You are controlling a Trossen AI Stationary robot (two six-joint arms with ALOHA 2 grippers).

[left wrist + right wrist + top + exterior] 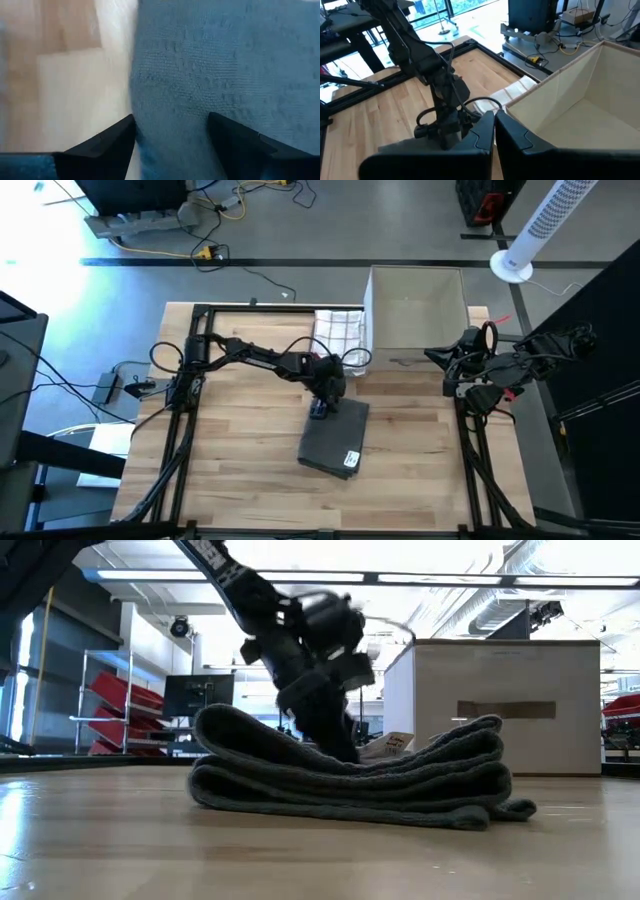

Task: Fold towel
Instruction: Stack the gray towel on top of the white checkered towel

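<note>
A dark grey towel lies folded in several layers on the wooden table's middle, with a white label at its near end. In the low view the towel shows as a flat stack resting on the tabletop. My left gripper points down over the towel's far left corner. Its fingers are open, one on each side of the towel's edge. My right gripper waits shut at the table's right side, away from the towel. My left gripper comes at the towel's far left corner from above, its open fingers standing across the towel's edge. Whether the fingertips touch the cloth, I cannot tell. The towel lies flat on the table.
An open cardboard box stands at the far right of the table. A white checked cloth lies beside it on the left. Bare wood lies to the left and near side of the towel.
</note>
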